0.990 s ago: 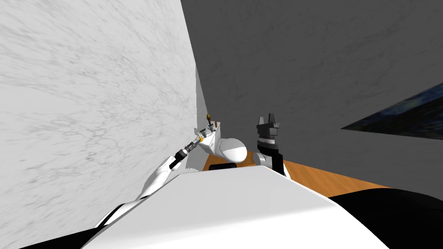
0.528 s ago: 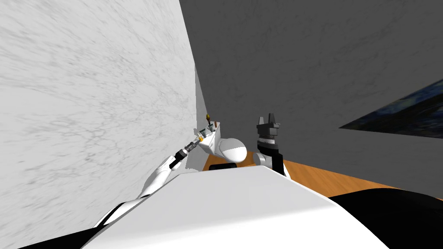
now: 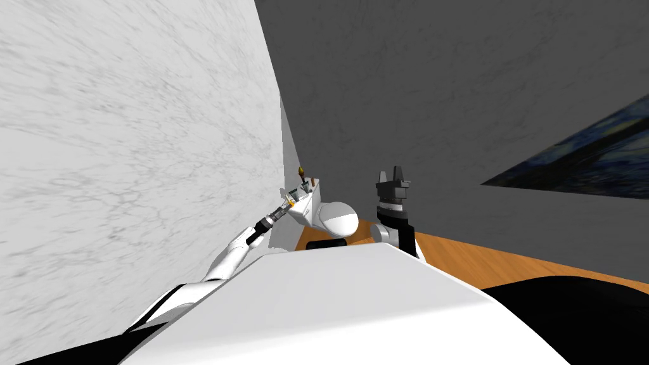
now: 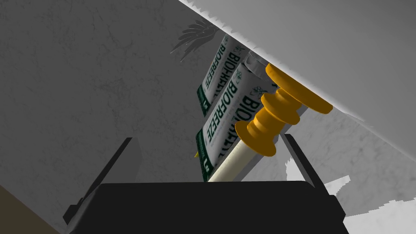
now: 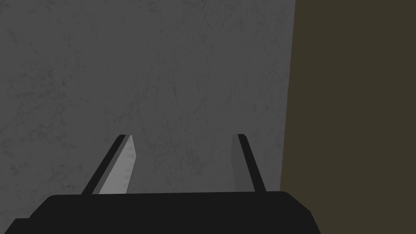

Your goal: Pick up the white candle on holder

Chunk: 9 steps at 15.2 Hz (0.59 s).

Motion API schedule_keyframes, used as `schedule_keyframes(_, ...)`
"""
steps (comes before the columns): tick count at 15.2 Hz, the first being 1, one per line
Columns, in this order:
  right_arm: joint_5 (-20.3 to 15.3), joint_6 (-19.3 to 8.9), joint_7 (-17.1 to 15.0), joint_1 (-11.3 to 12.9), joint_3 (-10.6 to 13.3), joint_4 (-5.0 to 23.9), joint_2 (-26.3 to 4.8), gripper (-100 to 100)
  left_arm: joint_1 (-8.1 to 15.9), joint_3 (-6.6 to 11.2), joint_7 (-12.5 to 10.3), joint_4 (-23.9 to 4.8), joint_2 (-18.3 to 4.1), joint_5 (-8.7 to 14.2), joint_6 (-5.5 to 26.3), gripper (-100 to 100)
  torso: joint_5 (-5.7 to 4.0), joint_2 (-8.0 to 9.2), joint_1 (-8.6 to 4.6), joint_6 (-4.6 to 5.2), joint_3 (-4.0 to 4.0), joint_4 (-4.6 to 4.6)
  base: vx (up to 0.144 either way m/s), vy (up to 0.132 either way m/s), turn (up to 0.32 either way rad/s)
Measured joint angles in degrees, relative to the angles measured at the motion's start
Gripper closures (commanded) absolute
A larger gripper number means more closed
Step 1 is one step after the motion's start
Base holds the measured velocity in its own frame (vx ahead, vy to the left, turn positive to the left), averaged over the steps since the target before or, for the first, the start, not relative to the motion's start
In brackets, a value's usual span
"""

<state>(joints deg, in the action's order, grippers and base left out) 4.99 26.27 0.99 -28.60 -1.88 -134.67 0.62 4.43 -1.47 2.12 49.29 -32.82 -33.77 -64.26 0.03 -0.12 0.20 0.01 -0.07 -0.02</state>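
A white marble wall [image 3: 127, 158] fills the robot's left side, meeting a grey wall [image 3: 412, 76] in a corner. The left arm reaches up into that corner, where the left gripper [image 4: 206, 137] is at a small white ledge [image 3: 312, 204].

In the left wrist view its two fingers stand wide apart. The candle [image 4: 233, 162], a cream stick in an orange turned holder [image 4: 276, 111], lies between them. It sits nearer one finger, and a gap shows on either side of it. The candle's free end points towards the gripper's dark body. The holder's broad foot is pressed against a white surface [image 4: 325, 48] on the far side.

Two white and green tubes [image 4: 225, 113] marked BIOFREEZE lie just beside the candle, parallel to it and touching it or nearly so. A grey frond [image 4: 195, 34] shows past them against the grey wall.

Further right, the right gripper [image 3: 391, 172] stands upright above its forearm, well apart from the ledge. The right wrist view shows its fingers [image 5: 122, 162] parted with nothing between them, facing the grey wall.

A dark blue painting [image 3: 570, 165] hangs on the grey wall at far right. Below it, a strip of orange wooden floor [image 3: 475, 260] runs along the wall's foot.
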Motion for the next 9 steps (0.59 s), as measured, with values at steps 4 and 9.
schedule_keyframes(4, 0.0, 0.0, 0.0, 0.0, 0.0, 0.0, 0.0, 0, 1.55, -3.6, 1.83, -2.72, -2.28, 5.0, -0.05, -100, 0.0, -0.02, 0.01, 0.01, -0.01, 0.0, -0.018, -0.036, -0.051)
schedule_keyframes(9, 0.0, 0.0, 0.0, 0.0, 0.0, 0.0, 0.0, 0, 3.85, -7.98, 4.24, -6.83, -5.08, 11.31, -0.49, -100, 0.0, -0.01, 0.0, 0.0, 0.0, 0.0, -0.02, -0.041, -0.052)
